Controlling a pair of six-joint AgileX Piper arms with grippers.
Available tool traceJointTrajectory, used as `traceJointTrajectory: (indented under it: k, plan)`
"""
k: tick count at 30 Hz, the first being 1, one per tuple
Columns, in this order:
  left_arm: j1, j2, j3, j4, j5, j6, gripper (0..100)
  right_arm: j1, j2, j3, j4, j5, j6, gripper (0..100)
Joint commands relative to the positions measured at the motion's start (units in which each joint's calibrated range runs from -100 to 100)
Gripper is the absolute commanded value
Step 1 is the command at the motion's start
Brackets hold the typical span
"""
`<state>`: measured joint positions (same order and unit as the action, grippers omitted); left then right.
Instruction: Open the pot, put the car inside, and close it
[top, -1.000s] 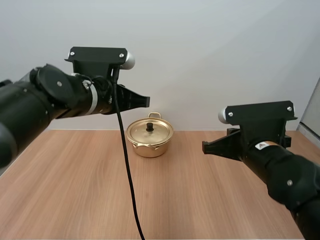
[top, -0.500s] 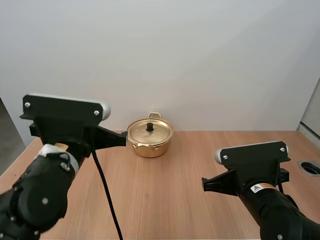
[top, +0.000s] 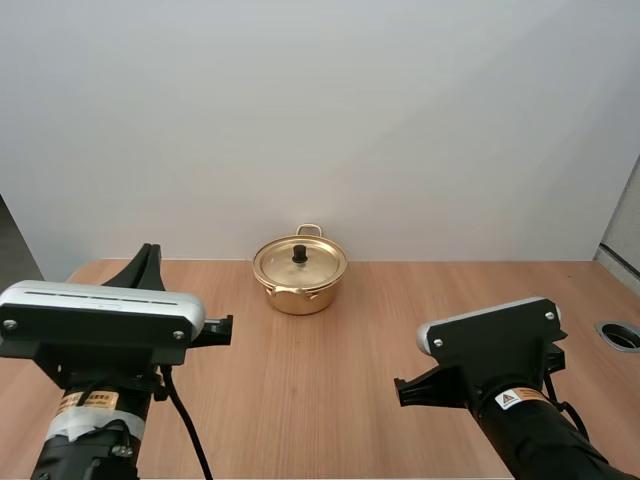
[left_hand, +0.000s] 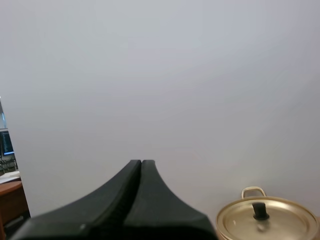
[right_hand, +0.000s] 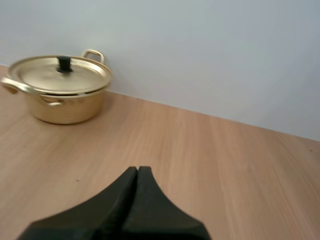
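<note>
robotics lab bench: a left arm (top: 95, 420) and a right arm (top: 530, 410) over a wooden table (top: 330, 390) before a plain white wall (top: 320, 120).

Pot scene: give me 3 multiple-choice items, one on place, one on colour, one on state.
1. Where does the pot stand on the table?
A. at the far edge
B. at the near edge, between the arms
C. at the right end

2. What colour is the pot?
A. silver
B. gold
C. red

3. What state is the pot in?
A. closed, with the lid on it
B. open, lid flat on the table
C. open, lid in a gripper

Answers:
1 A, the high view shows it at the back of the table.
2 B, body and lid shine gold.
3 A, the lid sits on the pot in every view.
</note>
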<state>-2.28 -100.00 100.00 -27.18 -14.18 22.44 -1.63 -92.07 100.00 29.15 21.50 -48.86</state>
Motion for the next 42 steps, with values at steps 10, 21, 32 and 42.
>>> traceJointTrajectory:
  k: [10,21,32,42]
  plan:
    - [-0.01,0.0,0.0,0.2,47.6,0.0,0,0.6,-7.9,0.0,-14.2,11.7,17.5,0]
    - [-0.01,0.0,0.0,-1.3,48.2,0.0,0,0.6,-7.9,0.0,-14.3,11.7,17.6,0]
    - [-0.01,0.0,0.0,-1.4,48.0,0.0,0,0.6,-7.9,0.0,-14.3,11.7,17.6,0]
    - [-0.01,0.0,0.0,-1.4,48.0,0.0,0,0.6,-7.9,0.0,-14.3,11.7,17.6,0]
